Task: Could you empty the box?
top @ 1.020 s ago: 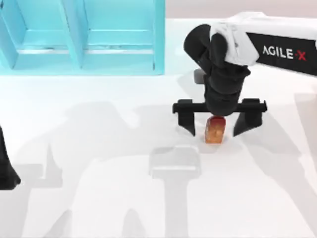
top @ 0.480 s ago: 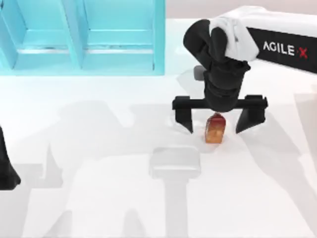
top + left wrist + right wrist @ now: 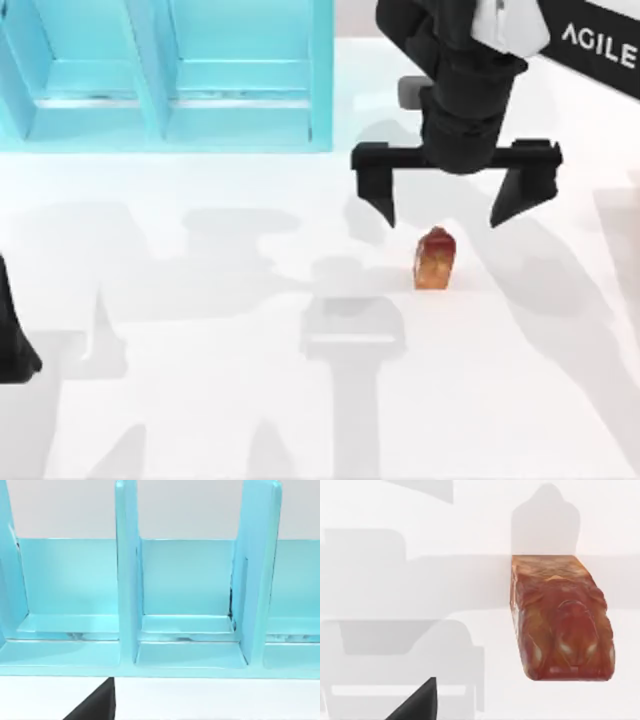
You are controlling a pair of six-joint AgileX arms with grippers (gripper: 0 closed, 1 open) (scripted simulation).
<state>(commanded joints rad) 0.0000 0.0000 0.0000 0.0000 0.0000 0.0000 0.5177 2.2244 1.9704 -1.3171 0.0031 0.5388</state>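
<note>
A light blue box (image 3: 165,75) with upright dividers stands at the table's back left; its compartments (image 3: 187,615) look bare in the left wrist view. An orange-brown loaf-shaped item (image 3: 435,260) lies on the white table right of centre, also seen close up (image 3: 560,617) in the right wrist view. My right gripper (image 3: 450,205) hangs open above and just behind the loaf, holding nothing. My left arm (image 3: 12,335) sits parked at the left edge.
The white table (image 3: 200,400) spreads wide in front of the box and around the loaf, crossed by grey shadows of the arms.
My right gripper has lifted away from the loaf and drawn back, its fingers still spread. The loaf stays where it lay on the table.
</note>
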